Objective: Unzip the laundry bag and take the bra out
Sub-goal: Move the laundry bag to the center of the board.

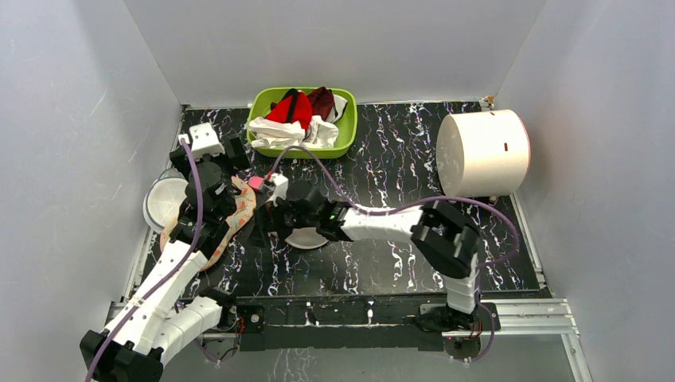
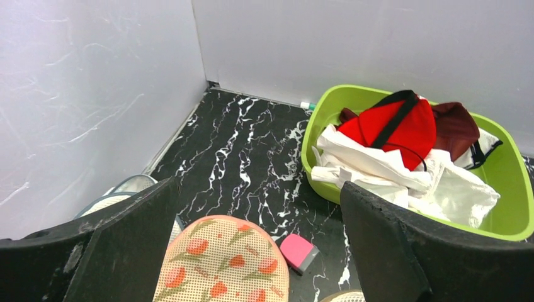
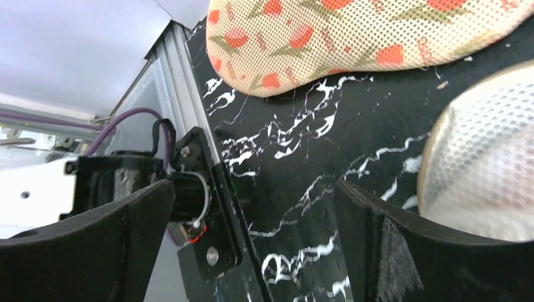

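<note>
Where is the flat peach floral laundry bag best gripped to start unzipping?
Probably the edge of the flat peach floral laundry bag's rounded end, seemingly where its zip runs. Come from above: it lies exposed on the black marbled table.

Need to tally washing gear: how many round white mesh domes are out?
2: a left dome at the table's edge, a centre dome by the right gripper; others may be hidden.

Plain box setup on my feed: pale grey back wall [image 1: 334, 40] at 12 o'clock, a matching left wall [image 1: 72, 119] at 9 and a right wall [image 1: 605, 95] at 3. The table top [image 1: 398, 151] is black with white marble veins, with a silver metal rail [image 1: 525, 314] along 6 o'clock. Light's soft and even.
</note>
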